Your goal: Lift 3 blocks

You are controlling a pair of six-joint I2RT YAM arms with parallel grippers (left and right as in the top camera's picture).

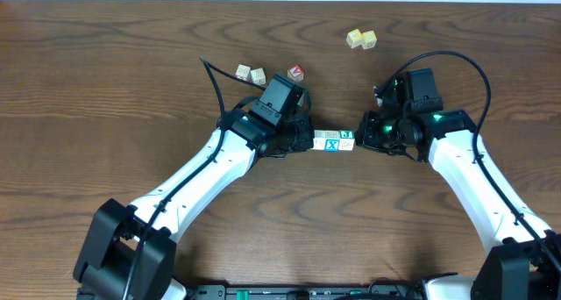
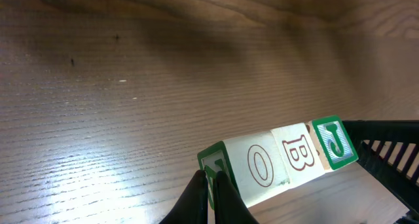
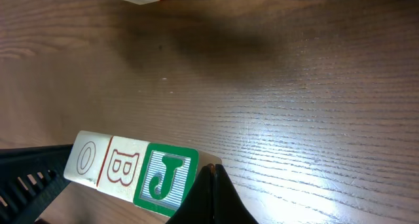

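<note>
**End-to-end clamp, three views**

The three blocks (image 1: 334, 141) form one row near the middle of the surface (image 1: 351, 239), the closed left hand (image 1: 308, 143) pressing one end, the closed right hand (image 1: 360, 140) the other. Overhead shows a blue X on top; wrist views show O, B, green J. A red-faced cube (image 1: 296, 73) lies just beyond the left hand; open wood extends in front.

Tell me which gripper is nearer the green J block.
Right. The right gripper, shut, presses against the green J block at its end of the row; the left gripper presses the far end, with the O block and B block between.
</note>
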